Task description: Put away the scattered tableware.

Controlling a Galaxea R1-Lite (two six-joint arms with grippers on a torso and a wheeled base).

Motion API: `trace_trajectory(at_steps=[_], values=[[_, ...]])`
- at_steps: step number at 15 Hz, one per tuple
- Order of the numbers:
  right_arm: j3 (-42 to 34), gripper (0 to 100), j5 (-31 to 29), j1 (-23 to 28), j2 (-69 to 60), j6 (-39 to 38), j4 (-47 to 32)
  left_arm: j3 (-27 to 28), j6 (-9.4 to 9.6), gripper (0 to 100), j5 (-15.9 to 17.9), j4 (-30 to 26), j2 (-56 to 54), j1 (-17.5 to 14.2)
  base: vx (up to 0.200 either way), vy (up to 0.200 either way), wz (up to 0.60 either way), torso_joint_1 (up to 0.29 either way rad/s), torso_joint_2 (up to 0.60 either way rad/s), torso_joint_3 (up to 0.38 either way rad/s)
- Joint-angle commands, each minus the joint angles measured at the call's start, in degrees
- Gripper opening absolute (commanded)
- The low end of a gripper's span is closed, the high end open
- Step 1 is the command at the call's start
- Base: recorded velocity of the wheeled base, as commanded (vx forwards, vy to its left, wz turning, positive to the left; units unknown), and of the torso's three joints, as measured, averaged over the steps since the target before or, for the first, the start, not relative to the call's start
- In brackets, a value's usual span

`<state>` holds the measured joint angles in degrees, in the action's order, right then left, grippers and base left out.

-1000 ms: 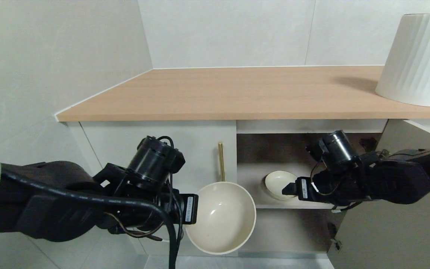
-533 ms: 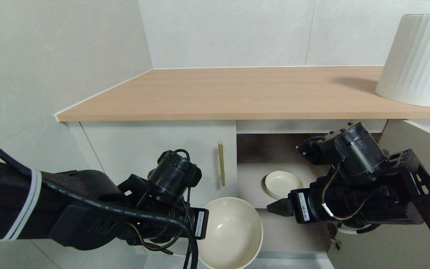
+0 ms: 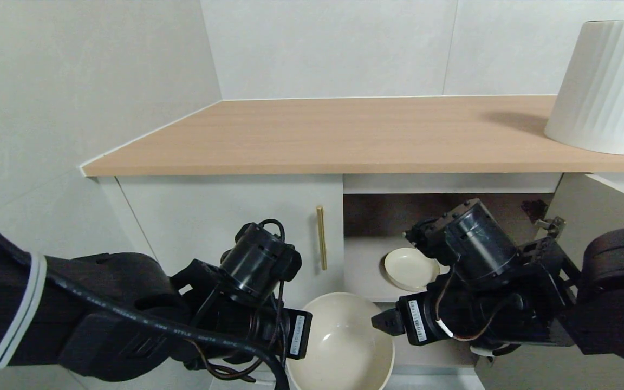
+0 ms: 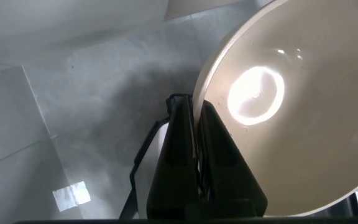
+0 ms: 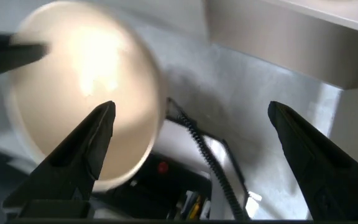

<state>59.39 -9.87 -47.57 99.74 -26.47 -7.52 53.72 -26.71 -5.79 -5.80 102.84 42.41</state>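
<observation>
A large cream bowl (image 3: 344, 346) hangs low in front of the cabinet, and my left gripper (image 3: 297, 336) is shut on its left rim. The left wrist view shows the gripper (image 4: 196, 134) pinching the edge of the bowl (image 4: 291, 106) above the grey floor. My right gripper (image 3: 385, 323) is just right of the bowl, outside the open compartment. In the right wrist view this gripper (image 5: 191, 155) is open and empty, with the bowl (image 5: 73, 81) beyond one finger. A small cream dish (image 3: 410, 267) lies on the cabinet shelf (image 3: 363, 271).
The left cabinet door (image 3: 225, 216) is closed and has a gold handle (image 3: 321, 238). The right door (image 3: 610, 189) swings open at the far right. A wooden countertop (image 3: 344, 135) carries a white ribbed container (image 3: 604, 86). A tiled wall stands on the left.
My left arm carried the bowl down and to the right. My right gripper drew back out of the compartment, leaving the small dish on the shelf, and now sits beside the bowl.
</observation>
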Motion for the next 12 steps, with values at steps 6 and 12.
trace_trajectory(at_steps=[6,12], values=[[0.02,100,-0.76,-0.51,4.32,-0.34,1.90,-0.29,-0.01,0,-0.01,0.00,-0.45,0.83,0.000,0.000,0.00,0.000,0.00,0.000],[-0.15,0,-0.67,-0.95,4.41,-0.43,1.90,-0.29,-0.01,0,-0.01,0.00,-0.18,0.92,0.000,0.000,0.00,0.000,0.00,0.000]])
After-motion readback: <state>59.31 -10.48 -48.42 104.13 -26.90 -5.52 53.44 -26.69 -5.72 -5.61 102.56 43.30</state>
